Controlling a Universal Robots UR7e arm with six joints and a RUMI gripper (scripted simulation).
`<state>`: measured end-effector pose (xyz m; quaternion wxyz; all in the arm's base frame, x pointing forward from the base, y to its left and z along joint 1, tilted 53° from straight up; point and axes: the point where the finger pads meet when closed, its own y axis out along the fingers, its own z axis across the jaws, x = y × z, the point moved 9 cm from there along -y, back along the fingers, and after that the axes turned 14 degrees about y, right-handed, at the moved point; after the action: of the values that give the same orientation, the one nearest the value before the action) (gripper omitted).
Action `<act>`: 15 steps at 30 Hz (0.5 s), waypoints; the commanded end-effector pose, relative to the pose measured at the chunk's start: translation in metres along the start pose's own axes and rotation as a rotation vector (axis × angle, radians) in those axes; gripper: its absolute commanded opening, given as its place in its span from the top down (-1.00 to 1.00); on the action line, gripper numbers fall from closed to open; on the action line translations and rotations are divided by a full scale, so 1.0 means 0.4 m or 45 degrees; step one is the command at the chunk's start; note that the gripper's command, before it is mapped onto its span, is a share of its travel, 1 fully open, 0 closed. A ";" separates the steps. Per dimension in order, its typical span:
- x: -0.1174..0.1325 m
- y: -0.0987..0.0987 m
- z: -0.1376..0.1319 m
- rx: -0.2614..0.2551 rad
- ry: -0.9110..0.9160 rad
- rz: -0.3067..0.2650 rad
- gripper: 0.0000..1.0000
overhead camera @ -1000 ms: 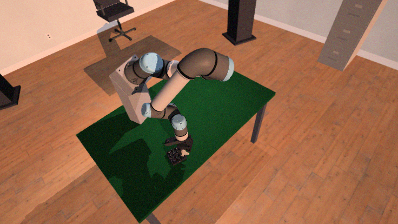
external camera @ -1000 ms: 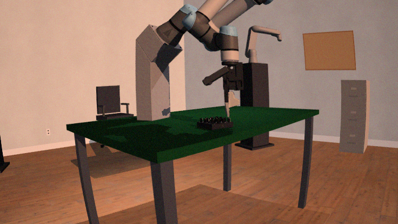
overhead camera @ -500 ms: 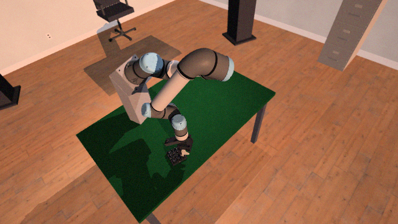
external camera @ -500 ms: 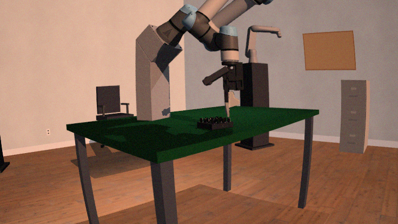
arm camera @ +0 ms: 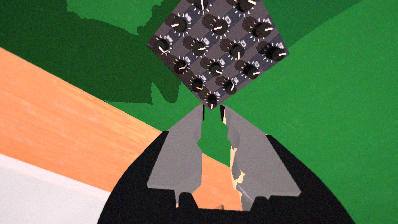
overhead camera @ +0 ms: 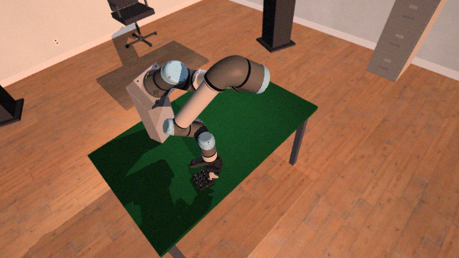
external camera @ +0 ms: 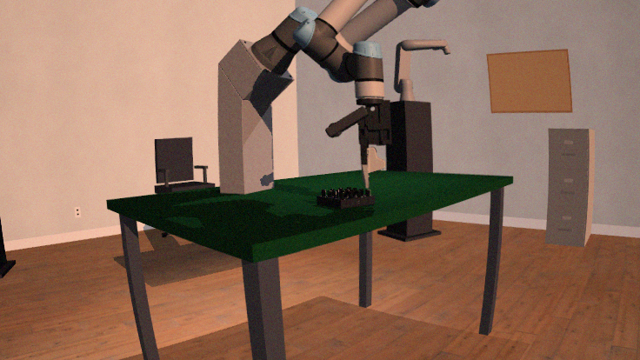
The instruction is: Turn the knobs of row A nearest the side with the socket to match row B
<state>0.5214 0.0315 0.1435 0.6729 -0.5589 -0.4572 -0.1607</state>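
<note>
high view down over table, low room view from beyond its edge, close wrist view, all sharing the tabletop

No clearly visible change
</note>
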 end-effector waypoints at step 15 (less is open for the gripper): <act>-0.009 -0.001 0.000 -0.001 0.003 0.002 0.78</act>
<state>0.5204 0.0308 0.1420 0.6730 -0.5589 -0.4570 -0.1607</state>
